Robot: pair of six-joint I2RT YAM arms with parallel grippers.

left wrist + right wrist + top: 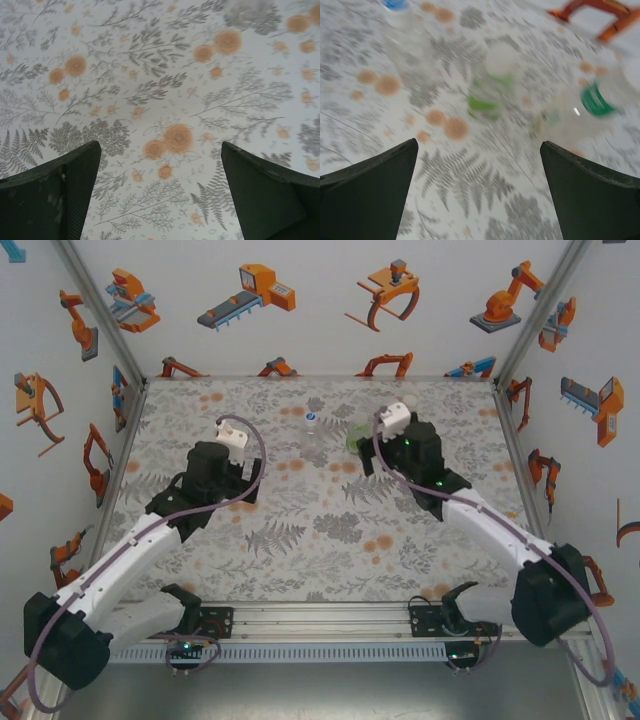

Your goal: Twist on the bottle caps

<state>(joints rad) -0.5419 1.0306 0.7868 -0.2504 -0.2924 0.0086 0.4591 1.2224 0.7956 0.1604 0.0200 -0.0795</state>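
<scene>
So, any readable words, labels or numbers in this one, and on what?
None readable.
The green label band on a bottle is blurred in the right wrist view.
The bottles are too small from above.
The wall prints and table show pictures, no words.

Left hand [160, 146], right hand [479, 144], jaws apart

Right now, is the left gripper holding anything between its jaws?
No, the left gripper has its jaws wide apart, with bare patterned tabletop between them.
</scene>
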